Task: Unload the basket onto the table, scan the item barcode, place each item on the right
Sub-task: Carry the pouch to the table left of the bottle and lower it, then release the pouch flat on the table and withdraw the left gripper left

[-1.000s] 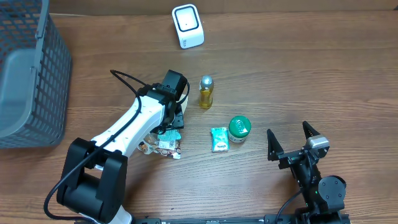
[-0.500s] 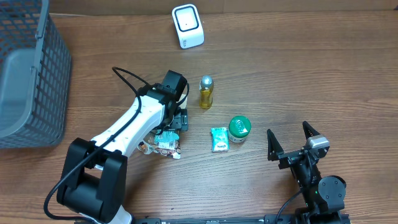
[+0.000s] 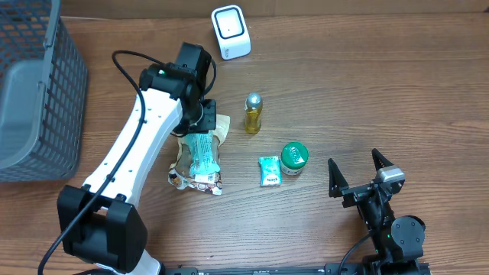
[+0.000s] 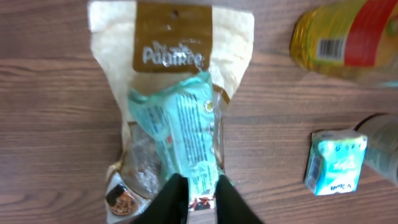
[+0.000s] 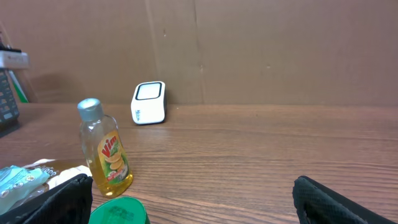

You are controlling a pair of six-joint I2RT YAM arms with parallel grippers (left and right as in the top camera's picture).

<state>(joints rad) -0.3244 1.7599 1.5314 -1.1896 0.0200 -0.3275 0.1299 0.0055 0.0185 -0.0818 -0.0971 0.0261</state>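
The left gripper [image 4: 199,198], fingers close together (pinching or not, I cannot tell), sits at the near end of the teal packet [image 4: 183,134], which runs lengthwise straight ahead atop the snack pouch [image 4: 171,37].

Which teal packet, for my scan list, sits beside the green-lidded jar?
The small teal packet, on bare table; the longer teal packet overlaps the tan pouch.

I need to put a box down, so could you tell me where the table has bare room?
The widest bare tabletop lies right of the scanner and bottle, beyond the right gripper. A narrower strip runs between the basket and the left arm. The middle is crowded: snack bag, bottle, small teal packet and green-lidded jar sit close together.
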